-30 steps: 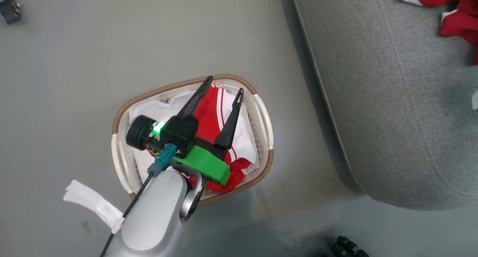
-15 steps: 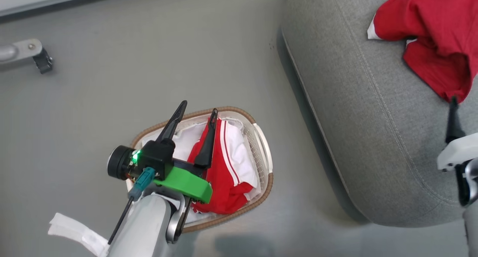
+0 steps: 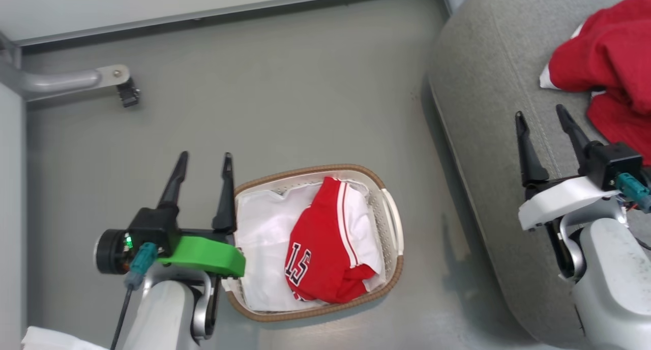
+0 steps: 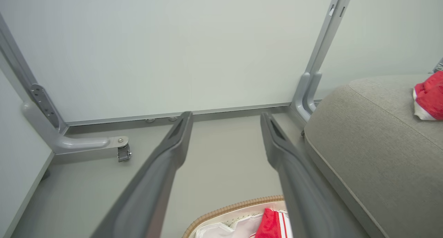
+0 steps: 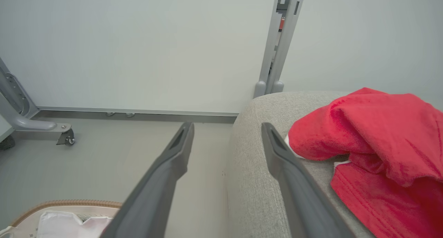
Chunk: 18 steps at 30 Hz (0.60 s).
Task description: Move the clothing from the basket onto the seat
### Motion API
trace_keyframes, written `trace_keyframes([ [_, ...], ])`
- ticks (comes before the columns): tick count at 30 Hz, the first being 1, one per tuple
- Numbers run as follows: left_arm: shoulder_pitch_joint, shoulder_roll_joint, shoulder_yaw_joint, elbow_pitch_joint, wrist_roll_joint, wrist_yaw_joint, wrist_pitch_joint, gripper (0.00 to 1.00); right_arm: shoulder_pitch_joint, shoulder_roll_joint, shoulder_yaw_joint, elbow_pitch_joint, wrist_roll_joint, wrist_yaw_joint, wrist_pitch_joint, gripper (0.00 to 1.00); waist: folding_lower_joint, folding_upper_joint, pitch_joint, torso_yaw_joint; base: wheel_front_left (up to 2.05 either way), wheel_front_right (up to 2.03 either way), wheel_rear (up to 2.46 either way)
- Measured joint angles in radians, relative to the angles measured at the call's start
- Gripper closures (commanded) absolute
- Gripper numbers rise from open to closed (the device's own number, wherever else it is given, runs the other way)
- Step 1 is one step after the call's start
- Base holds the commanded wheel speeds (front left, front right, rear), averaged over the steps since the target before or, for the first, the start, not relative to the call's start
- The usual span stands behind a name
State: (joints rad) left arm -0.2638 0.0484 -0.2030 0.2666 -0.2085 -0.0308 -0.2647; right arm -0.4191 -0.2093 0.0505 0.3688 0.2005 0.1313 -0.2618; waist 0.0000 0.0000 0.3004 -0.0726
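A red garment numbered 15 [image 3: 325, 253] lies in the basket [image 3: 305, 168] on the floor [image 3: 254, 111], over a white liner [image 3: 262, 238]. More red clothing [image 3: 610, 60] sits on the seat [image 3: 483, 136]. The left gripper [image 3: 205, 155] hovers just beside the basket, fingers apart and empty; the right gripper [image 3: 539, 111] hangs over the seat, fingers likewise apart

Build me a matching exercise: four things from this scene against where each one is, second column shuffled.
1. numbered garment
2. left pincer
3. right pincer
4. red heap

a. open, above the edge of the seat
b. inside the basket
c. lying on the seat
d. open, left of the basket

Pairs: 1-b, 2-d, 3-a, 4-c
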Motion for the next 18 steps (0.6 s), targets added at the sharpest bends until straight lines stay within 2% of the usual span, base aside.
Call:
trace_keyframes([
  [7, 0.056, 0.0, 0.077, -0.002, 0.001, 0.011, 0.0, 0.0, 0.042, 0.016, 0.062, -0.028, 0.006, 0.0, 0.0, 0.0, 0.0, 0.0, -0.047, 0.053, 0.0, 0.0, 0.0],
  [18, 0.179, 0.0, 0.132, -0.035, -0.018, 0.022, 0.0, 0.0, 0.13, 0.045, 0.052, -0.014, 0.019, 0.0, 0.0, 0.0, 0.0, 0.0, -0.133, 0.077, 0.0, 0.0, 0.0],
])
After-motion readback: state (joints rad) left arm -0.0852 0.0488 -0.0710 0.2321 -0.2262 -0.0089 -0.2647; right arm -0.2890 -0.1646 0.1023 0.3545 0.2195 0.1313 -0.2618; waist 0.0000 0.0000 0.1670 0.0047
